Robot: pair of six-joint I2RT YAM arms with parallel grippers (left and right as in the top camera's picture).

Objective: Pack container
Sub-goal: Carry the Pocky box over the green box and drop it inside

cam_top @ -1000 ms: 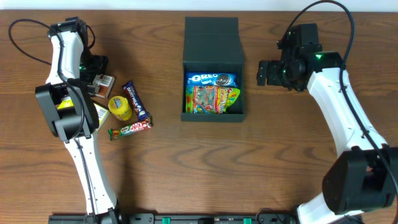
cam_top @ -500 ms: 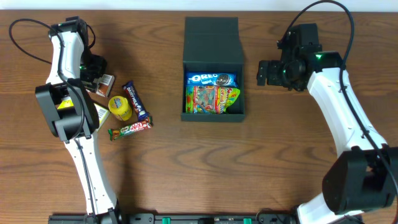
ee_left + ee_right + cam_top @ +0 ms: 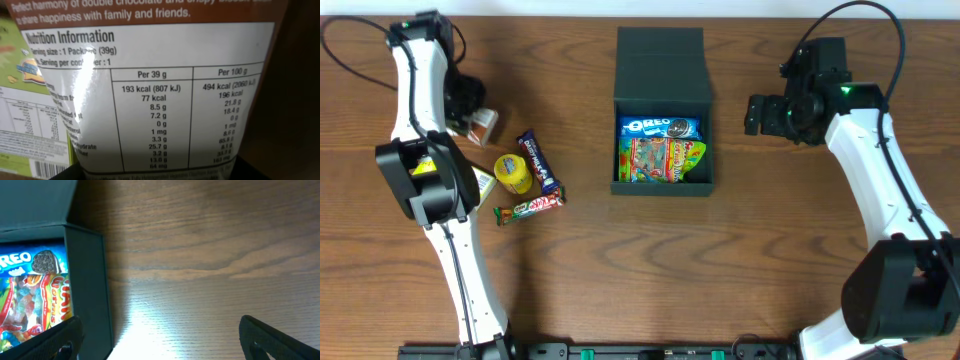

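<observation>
Two arms are reaching over the worktop. Near the far left corner, the left tool (image 3: 470,108) is pinching a brown snack packet (image 3: 485,124), its nutrition panel filling the wrist view. The right tool (image 3: 757,113) is hovering with its fingers spread wide, just right of the container (image 3: 660,70). The container is sitting open at the middle of the far edge, holding a biscuit packet (image 3: 658,127) and sweets (image 3: 660,158).
</observation>
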